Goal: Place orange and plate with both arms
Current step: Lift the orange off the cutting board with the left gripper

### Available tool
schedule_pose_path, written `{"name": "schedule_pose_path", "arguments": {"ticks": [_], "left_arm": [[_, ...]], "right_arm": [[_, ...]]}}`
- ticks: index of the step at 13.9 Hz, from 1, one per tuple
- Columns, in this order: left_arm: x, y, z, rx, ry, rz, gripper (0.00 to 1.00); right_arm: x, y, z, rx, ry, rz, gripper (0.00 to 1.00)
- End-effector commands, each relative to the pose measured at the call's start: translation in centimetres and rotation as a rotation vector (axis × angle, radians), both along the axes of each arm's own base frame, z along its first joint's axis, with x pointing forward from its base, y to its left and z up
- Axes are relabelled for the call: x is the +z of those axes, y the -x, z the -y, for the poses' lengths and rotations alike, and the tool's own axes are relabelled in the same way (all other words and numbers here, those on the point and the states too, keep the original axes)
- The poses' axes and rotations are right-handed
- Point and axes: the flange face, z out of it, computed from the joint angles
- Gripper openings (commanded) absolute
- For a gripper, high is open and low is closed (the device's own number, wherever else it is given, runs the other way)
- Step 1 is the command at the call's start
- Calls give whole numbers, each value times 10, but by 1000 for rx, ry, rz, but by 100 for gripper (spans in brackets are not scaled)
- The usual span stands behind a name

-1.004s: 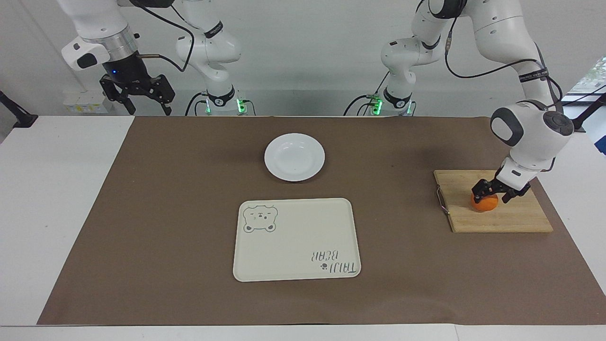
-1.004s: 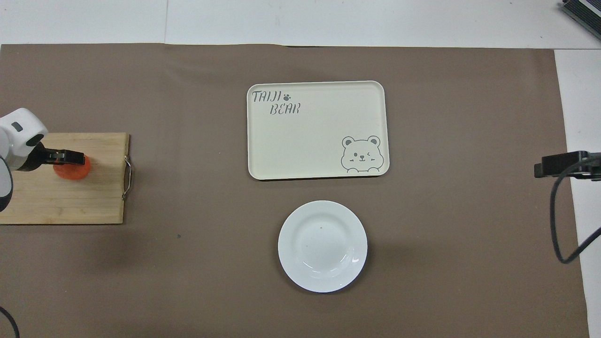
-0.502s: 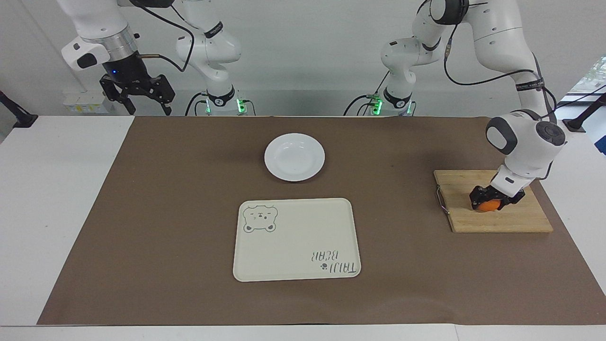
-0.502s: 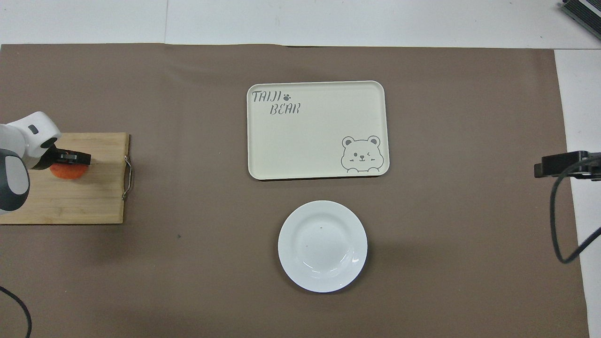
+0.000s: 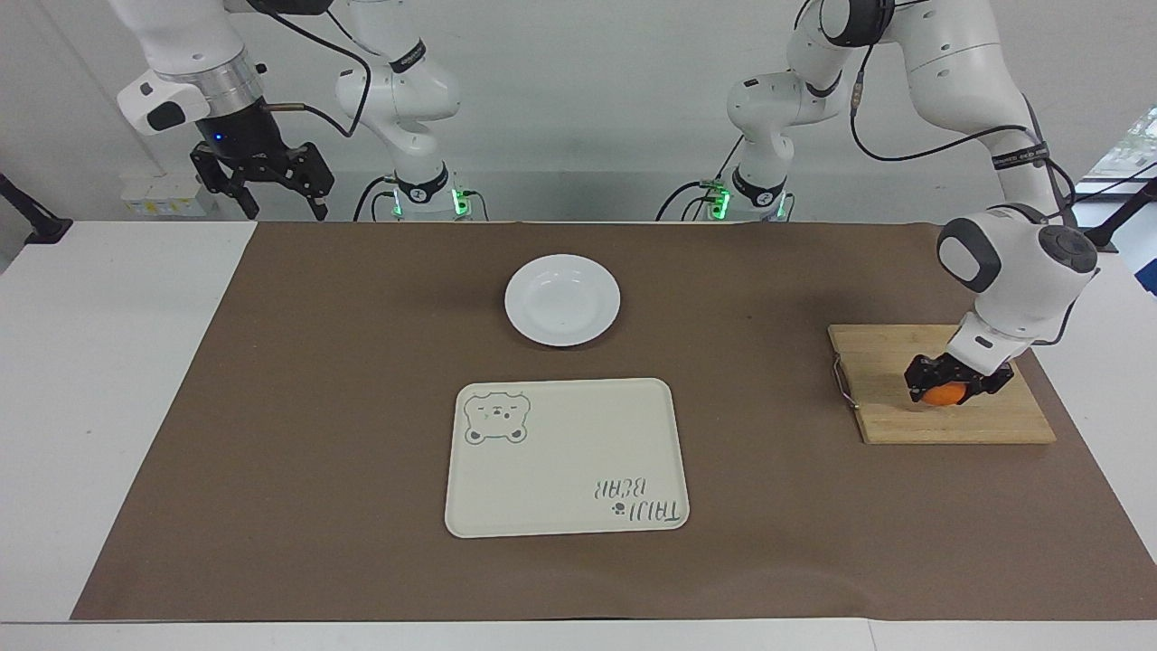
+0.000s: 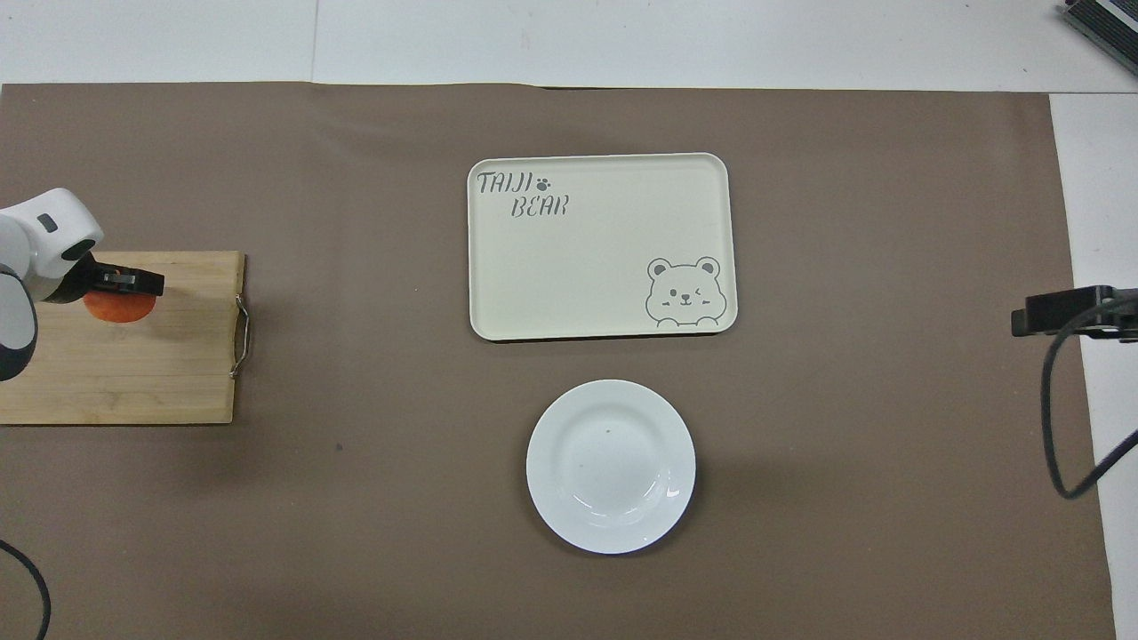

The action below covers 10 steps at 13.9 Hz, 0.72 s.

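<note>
Facing view showed the left gripper (image 5: pixel 945 391) clamped on the orange (image 5: pixel 945 394) over the wooden board (image 5: pixel 940 425) — the landmark here. The plate (image 5: pixel 562 299) and cream tray (image 5: pixel 567 457) lay well apart from the board. The right gripper (image 5: pixel 260 192) waited raised, fingers spread.

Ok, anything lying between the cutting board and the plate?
No. Overhead, only bare brown mat lies between the cutting board and the plate.

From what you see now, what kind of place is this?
Probably a robotics lab: two Franka arms at a paper-covered table, the left gripper shut on an orange, a staged white plate.
</note>
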Motion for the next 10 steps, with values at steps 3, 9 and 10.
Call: {"name": "schedule_pose_path", "arguments": {"ticks": [3, 9, 10], "left_arm": [[58, -15, 25, 63, 23, -25, 0], [156, 3, 87, 122, 27, -70, 0], [169, 10, 100, 133, 29, -79, 0]], "right_arm": [[2, -1, 0, -16, 7, -3, 100], [2, -1, 0, -16, 7, -3, 100], [2, -1, 0, -16, 7, -3, 100]]}}
